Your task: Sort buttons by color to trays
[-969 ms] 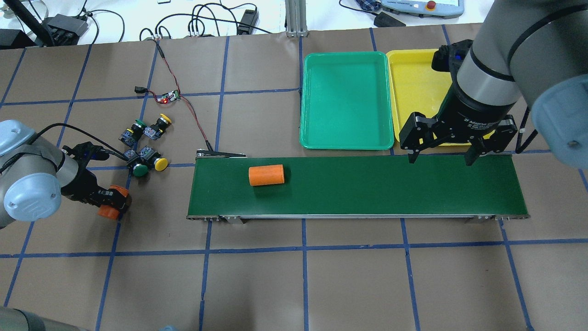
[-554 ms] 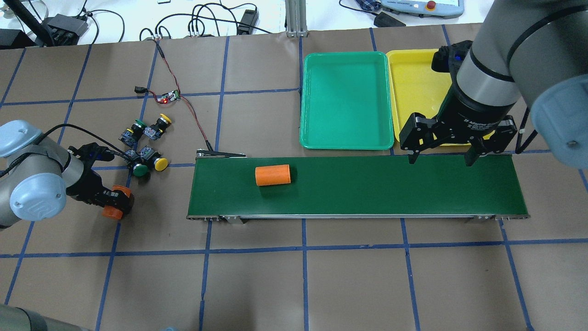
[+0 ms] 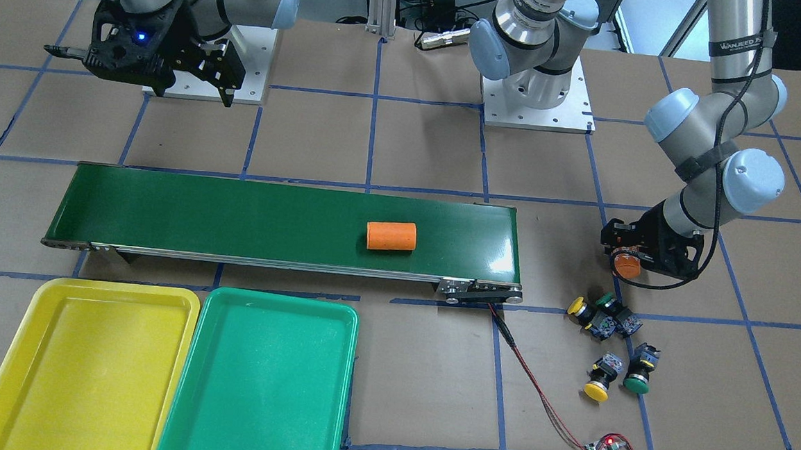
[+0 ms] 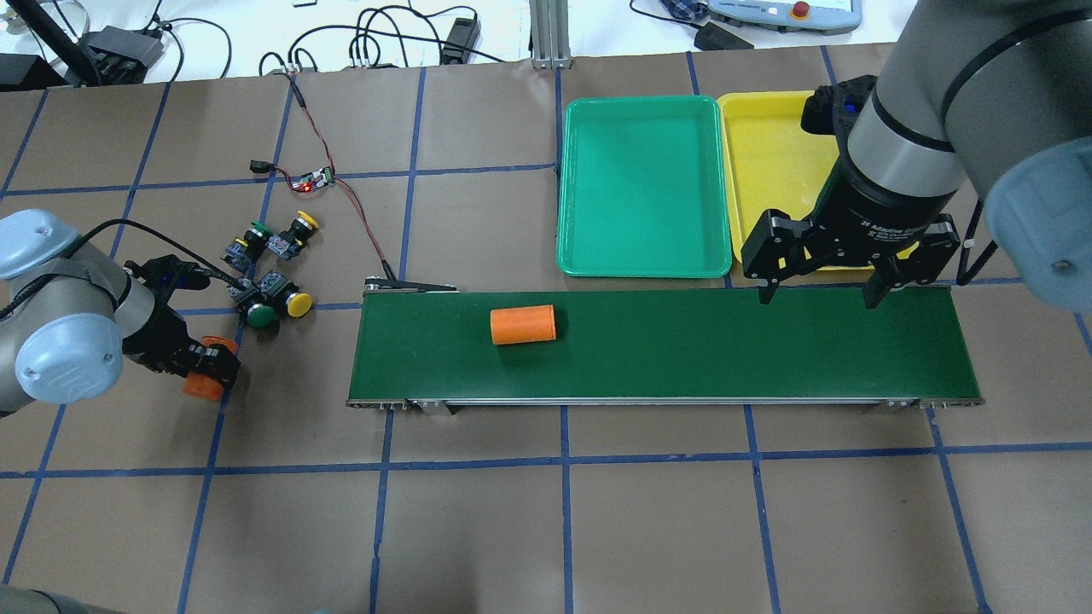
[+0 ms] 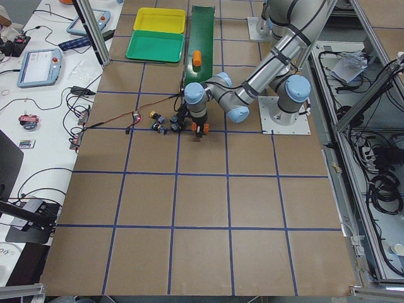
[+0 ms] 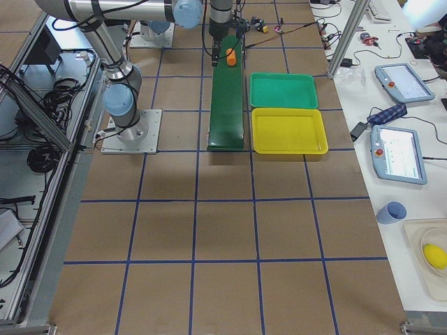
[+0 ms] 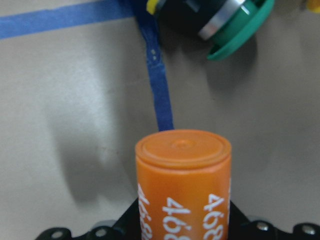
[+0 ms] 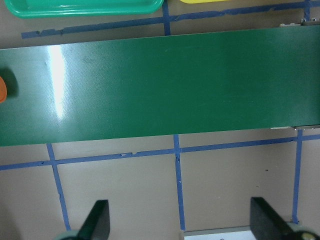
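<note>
Four buttons lie clustered on the table left of the belt, two with yellow caps and two with green; they also show in the front-facing view. My left gripper hovers just in front of them, shut on an orange cylinder marked 4680, and a green-capped button lies just beyond it. The green tray and the yellow tray sit empty behind the belt. My right gripper hangs open over the belt's right end, nothing between its fingers.
A dark-green conveyor belt crosses the middle and carries a second orange cylinder on its left half. A red-black wire with a small circuit board runs from the belt's left end, behind the buttons.
The orange cylinder on the belt has travelled to the right. My left gripper, now shut on its cylinder, has shifted slightly beside the buttons. The right gripper has not moved.
</note>
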